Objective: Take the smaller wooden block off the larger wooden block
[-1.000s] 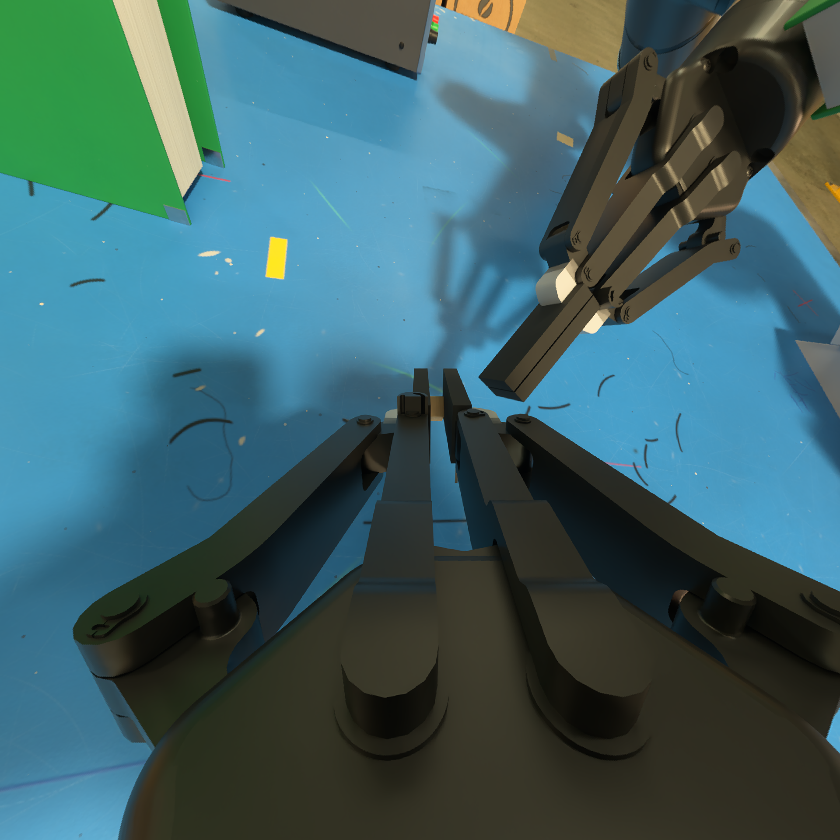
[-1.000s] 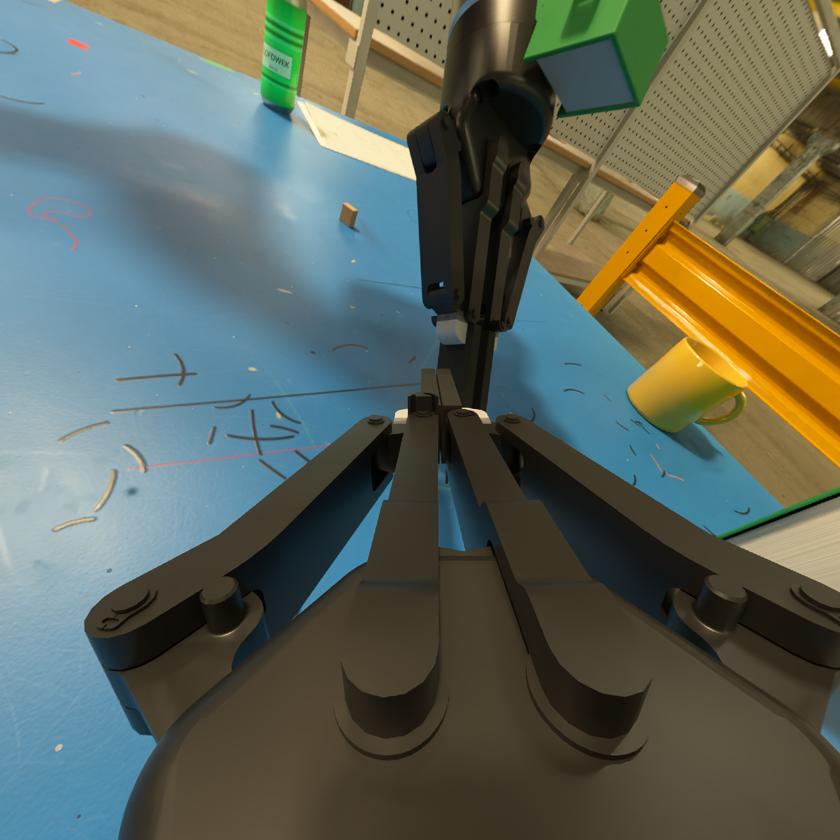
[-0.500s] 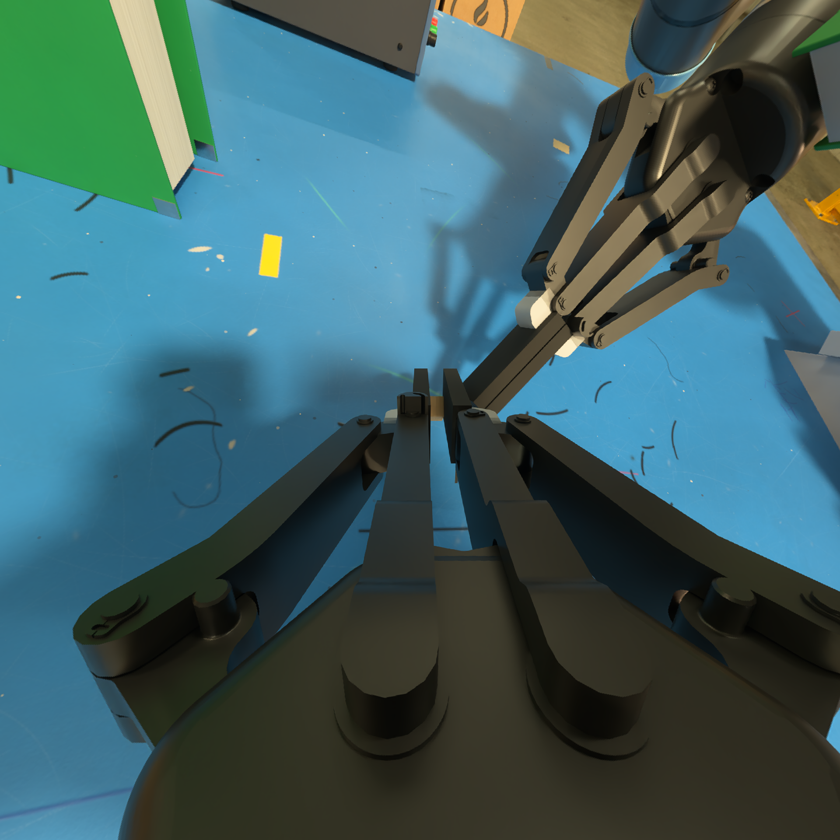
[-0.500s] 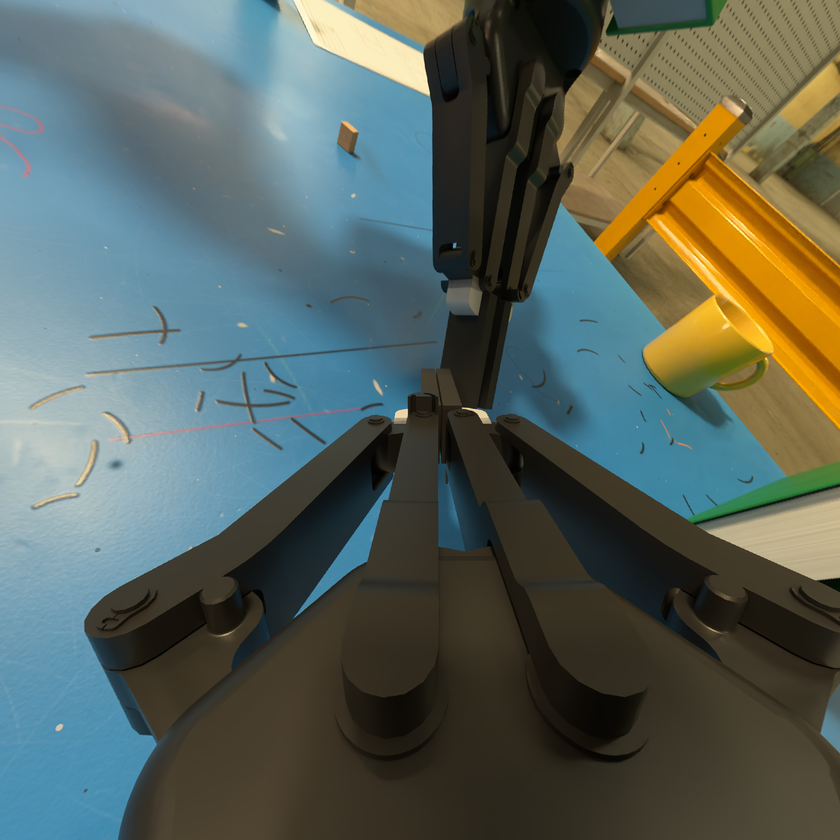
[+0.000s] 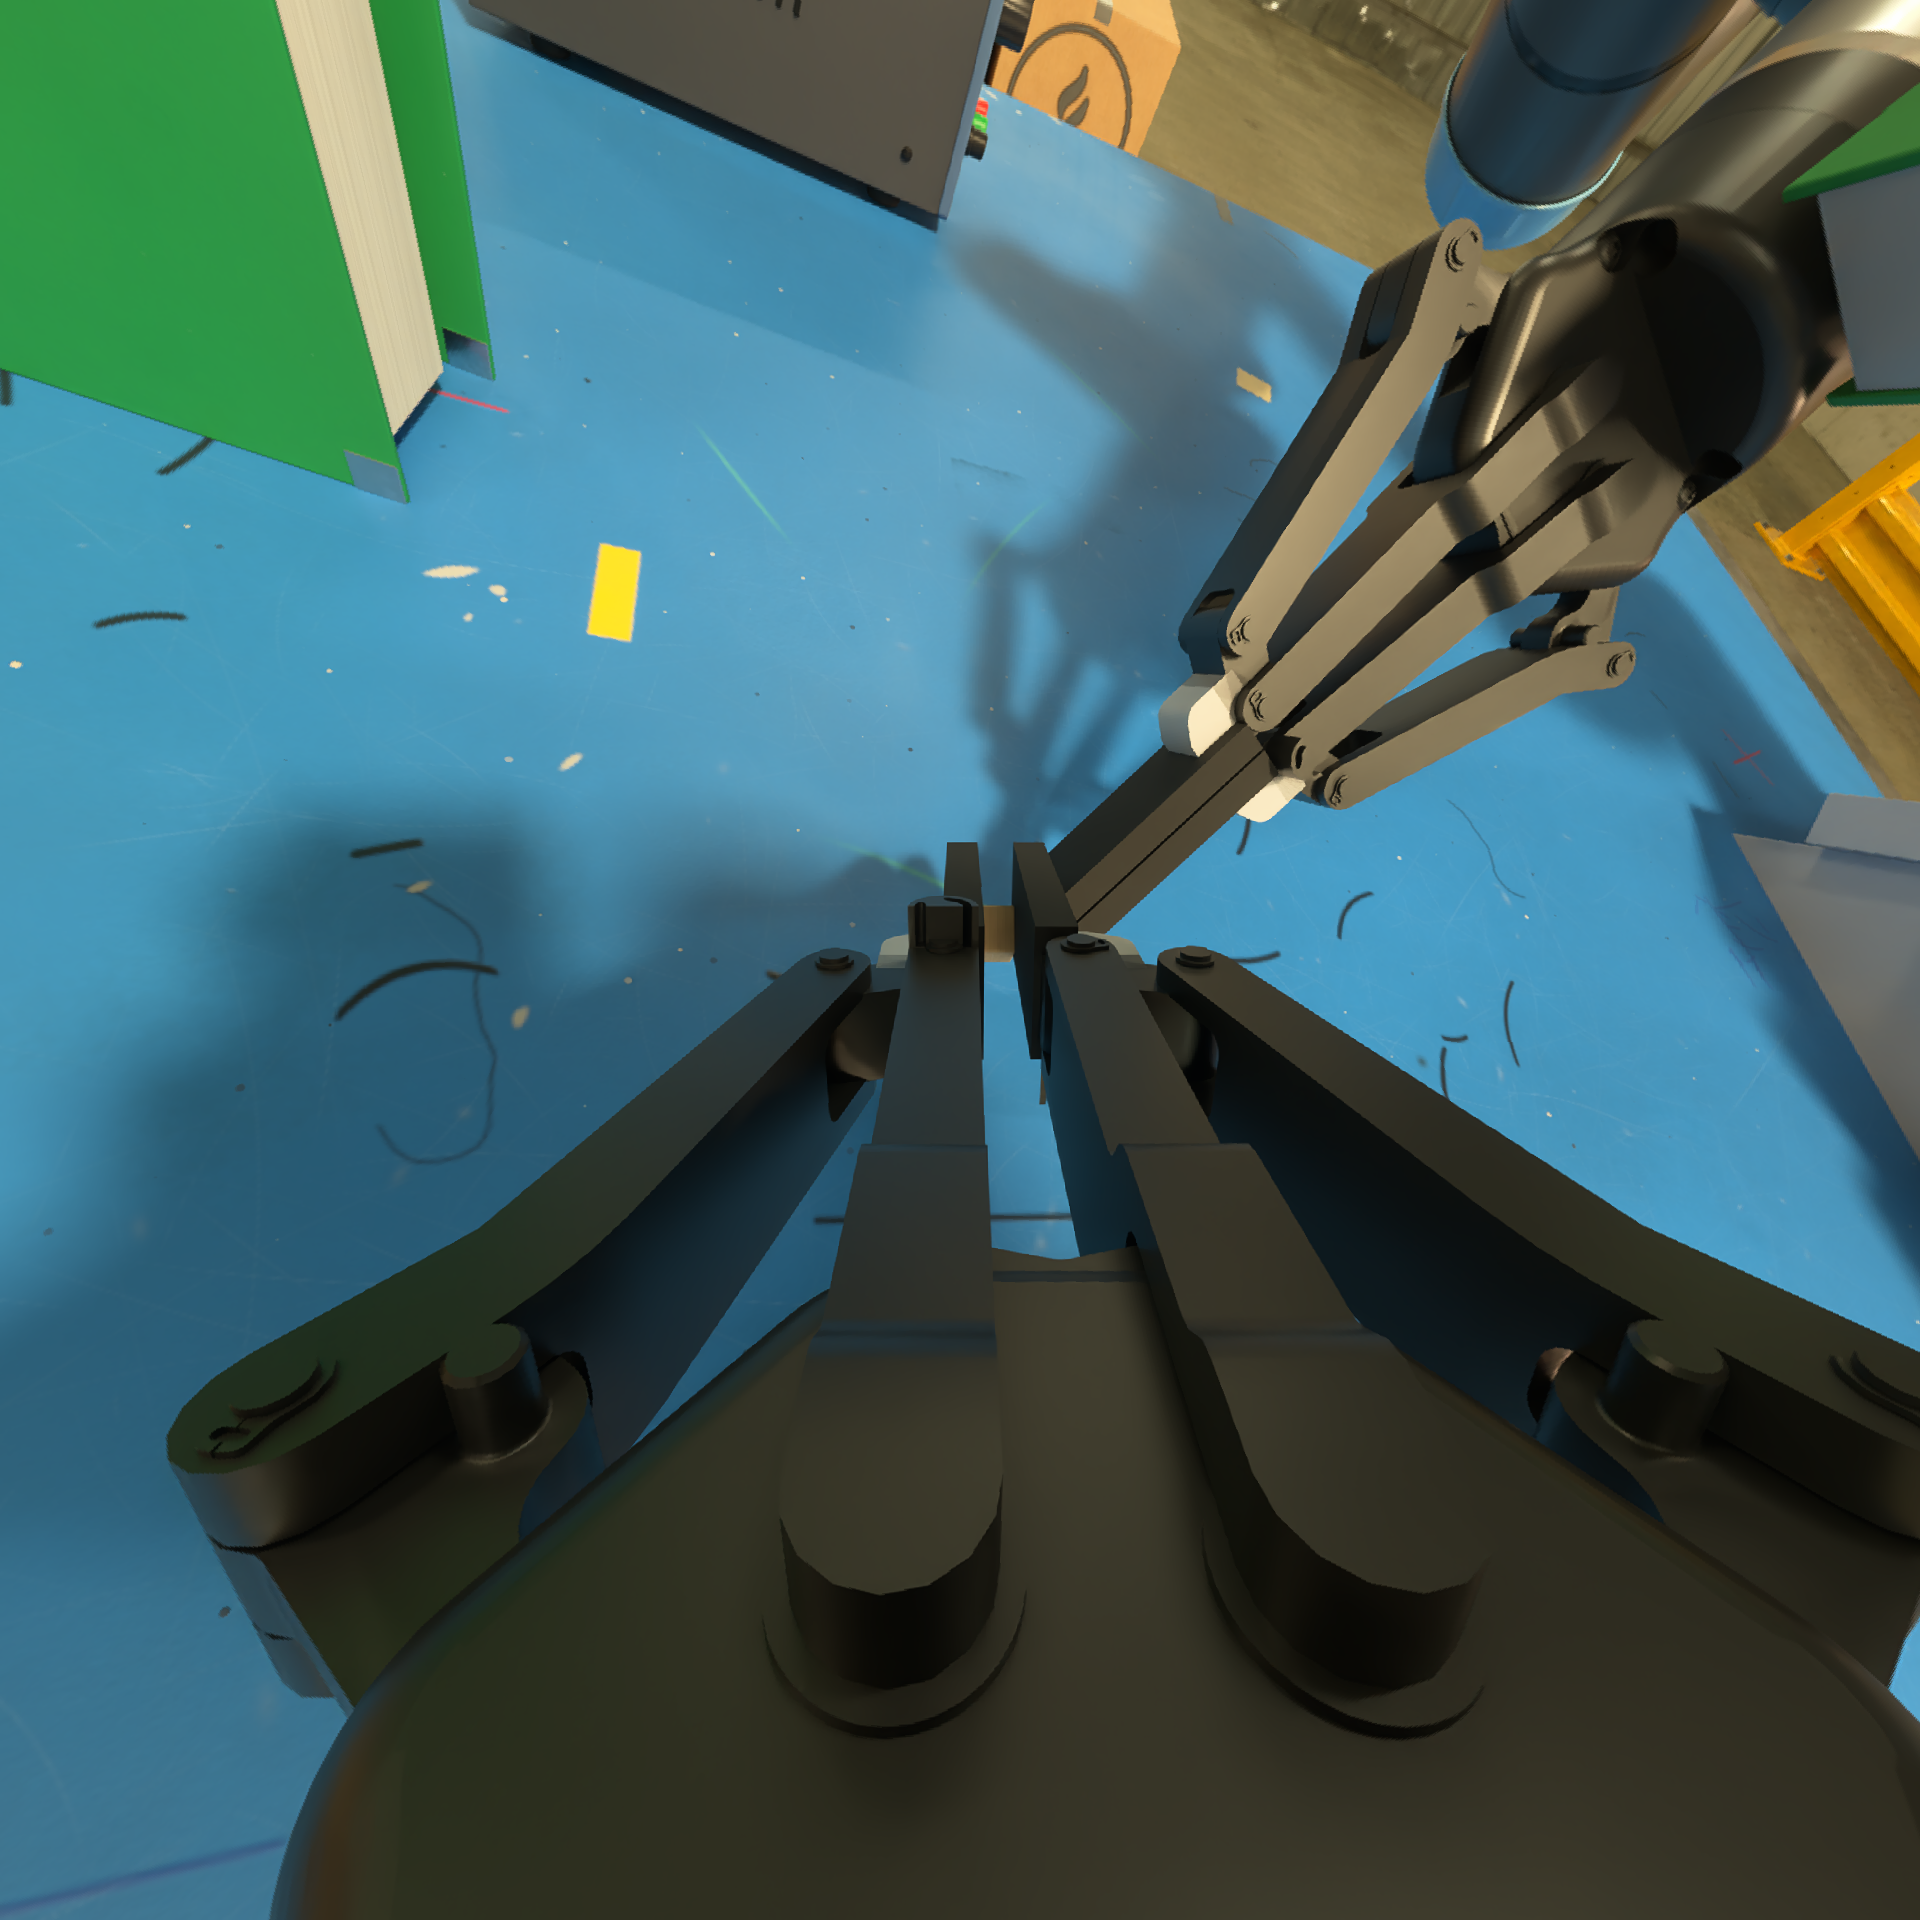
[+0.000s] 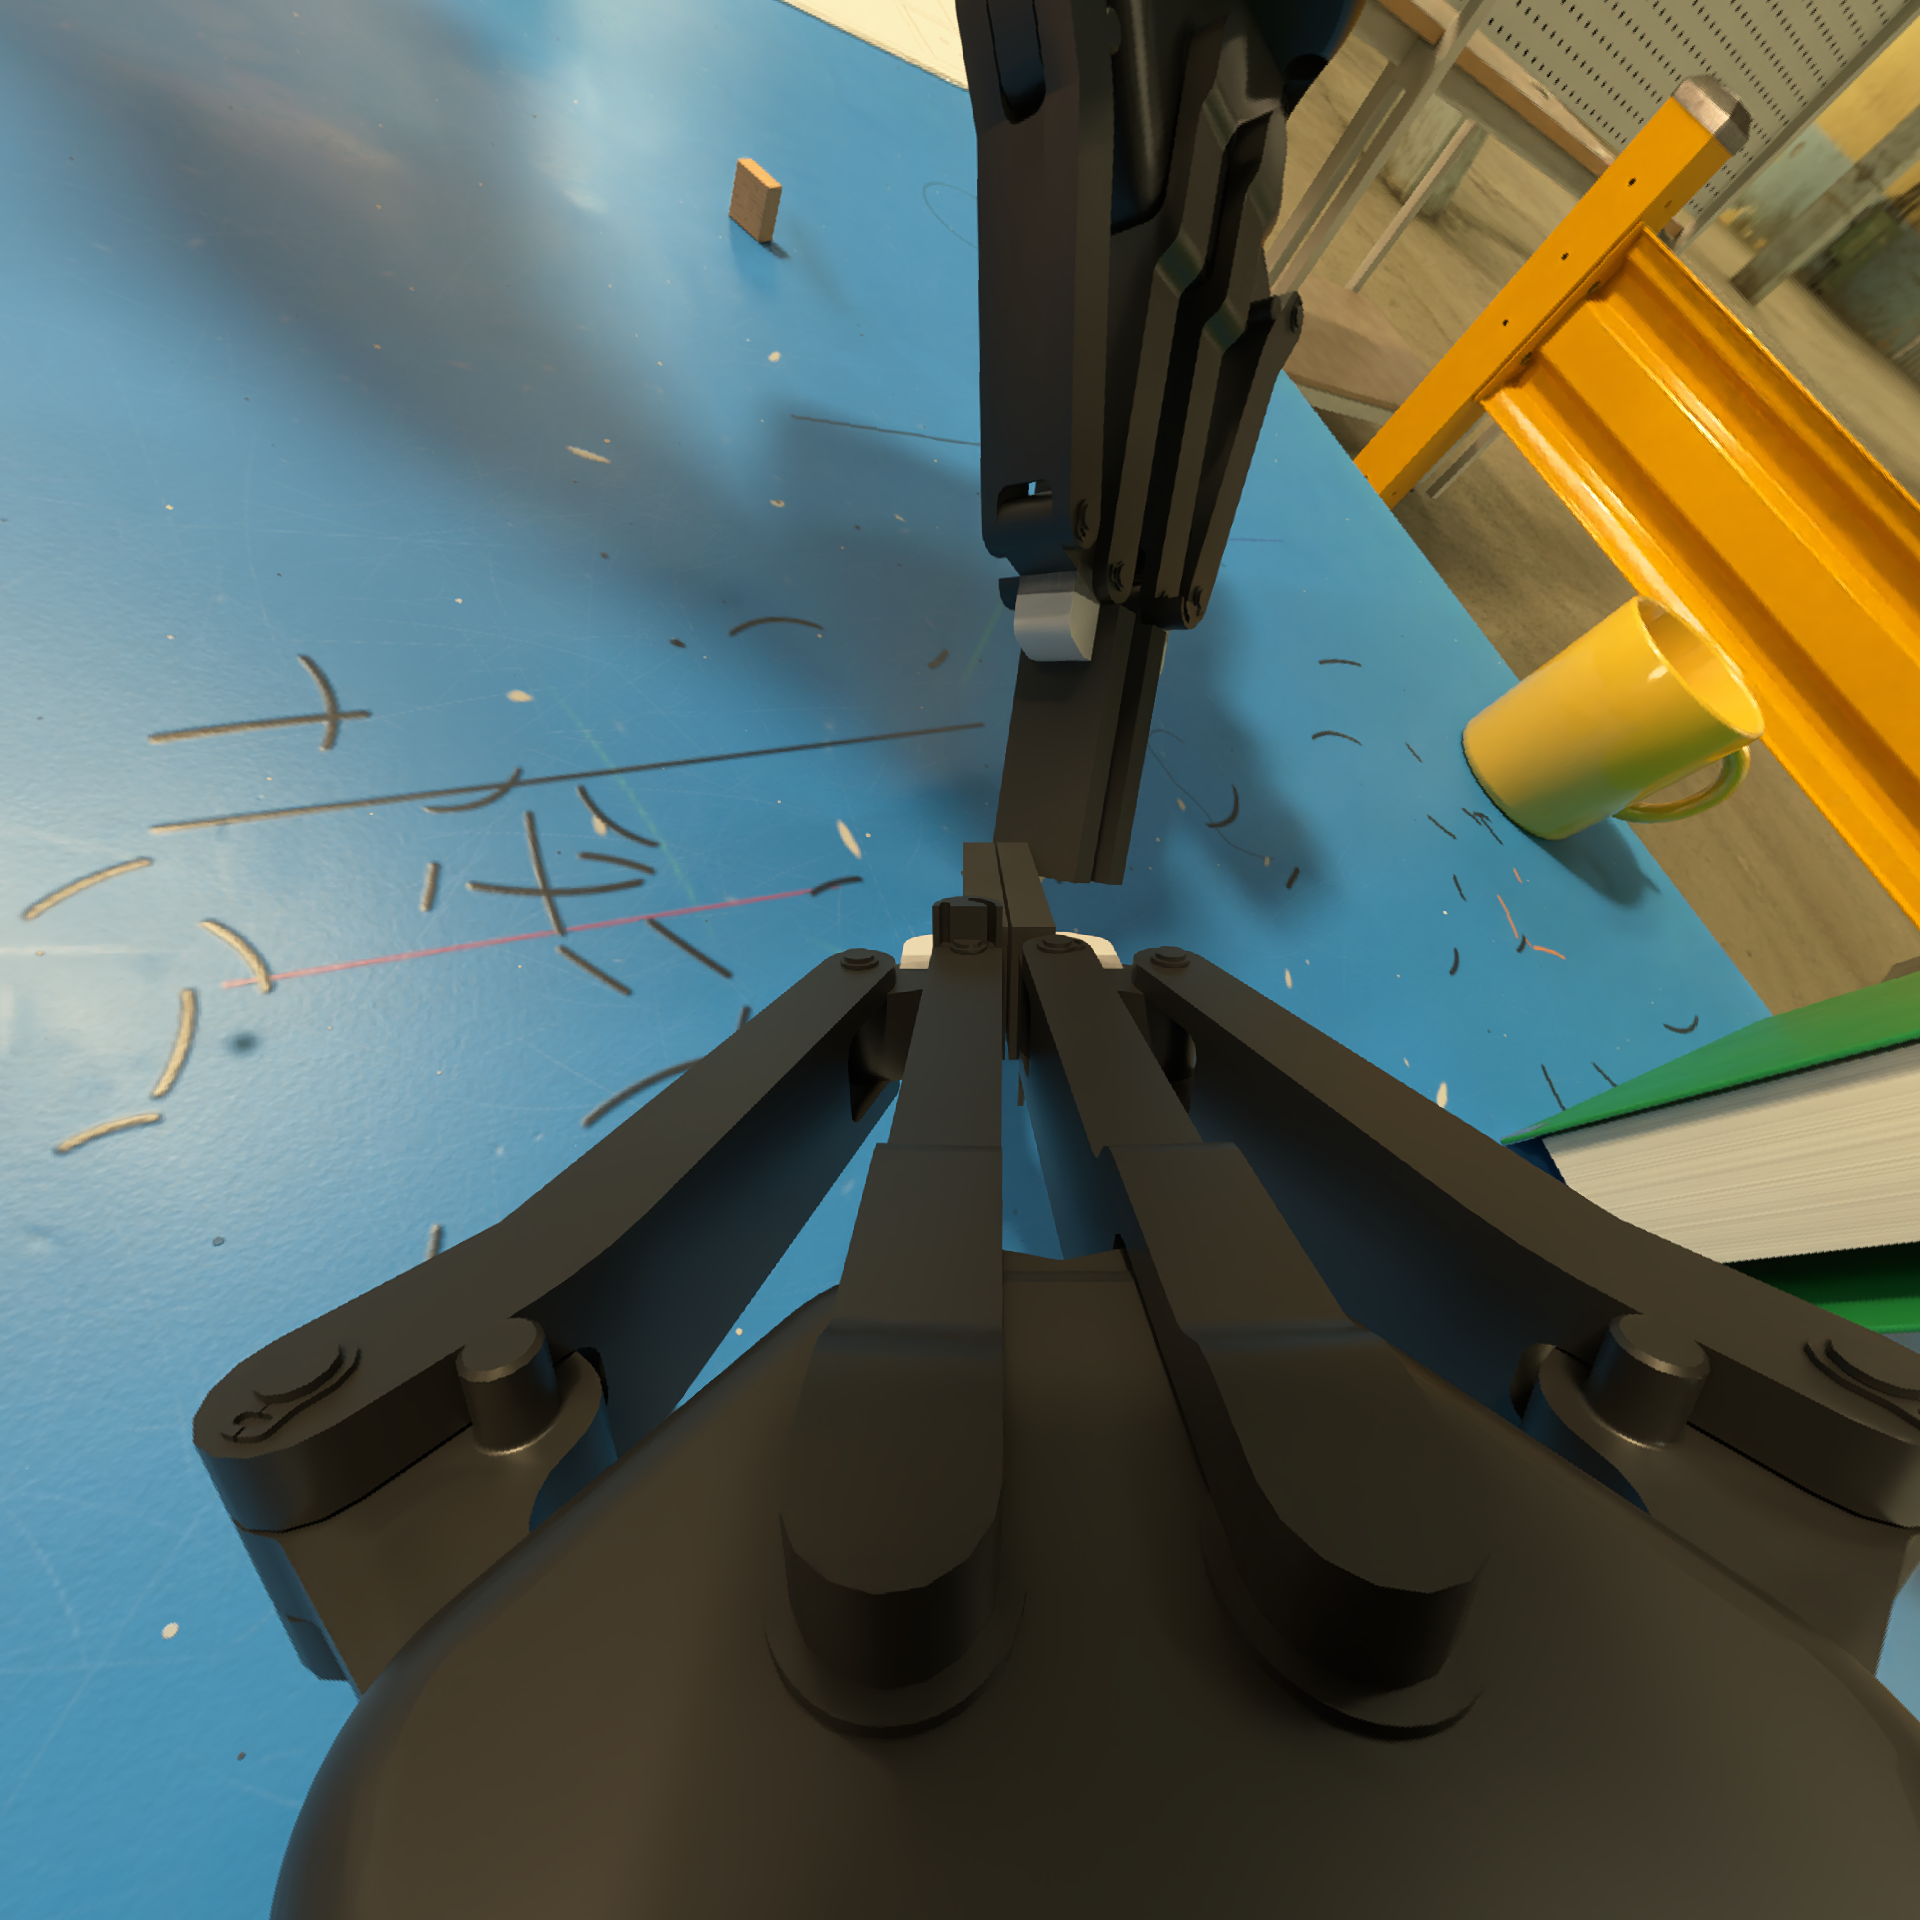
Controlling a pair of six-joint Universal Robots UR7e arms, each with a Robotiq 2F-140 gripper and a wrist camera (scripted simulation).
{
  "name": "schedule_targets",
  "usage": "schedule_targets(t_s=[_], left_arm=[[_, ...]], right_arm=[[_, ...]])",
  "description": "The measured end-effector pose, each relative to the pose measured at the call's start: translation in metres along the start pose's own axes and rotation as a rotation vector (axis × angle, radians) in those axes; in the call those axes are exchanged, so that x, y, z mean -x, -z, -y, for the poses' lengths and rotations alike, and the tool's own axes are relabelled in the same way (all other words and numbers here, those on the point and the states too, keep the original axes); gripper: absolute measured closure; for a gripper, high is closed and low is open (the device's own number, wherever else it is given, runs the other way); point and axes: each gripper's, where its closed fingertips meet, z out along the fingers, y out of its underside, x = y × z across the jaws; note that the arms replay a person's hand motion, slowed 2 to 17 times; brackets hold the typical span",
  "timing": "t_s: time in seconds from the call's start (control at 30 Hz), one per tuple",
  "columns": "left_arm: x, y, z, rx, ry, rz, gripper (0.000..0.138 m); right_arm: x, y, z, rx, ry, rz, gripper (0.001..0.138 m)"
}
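Observation:
My left gripper (image 5: 992,868) is shut on a tan wooden block (image 5: 997,925); only a sliver of the block shows between the fingers, low over the blue table (image 5: 727,727). I cannot tell whether it is the larger or the smaller block. A second small wooden block (image 6: 755,200) stands alone far off on the table, and shows only in the right wrist view. My right gripper (image 6: 1000,868) is shut and empty. Its tips nearly touch the left gripper's fingers (image 6: 1070,790), and it reaches in from the upper right in the left wrist view (image 5: 1153,821).
A green book (image 5: 208,208) stands at the far left of the left wrist view, with a dark box (image 5: 779,83) behind it. A yellow mug (image 6: 1610,717), an orange beam (image 6: 1714,447) and the same book (image 6: 1766,1143) are on the right.
The right gripper has moved in and down until its shut tips are beside the left gripper's fingers. The left gripper stays shut on its block.

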Motion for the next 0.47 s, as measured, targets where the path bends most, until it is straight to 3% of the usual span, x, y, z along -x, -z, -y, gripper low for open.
schedule_targets(t_s=[0.47], left_arm=[[-0.0006,0.003,0.0024,-0.024,0.004,-0.012,0.129]], right_arm=[[-0.006,0.0057,-0.0044,-0.002,-0.077,0.003,0.138]])
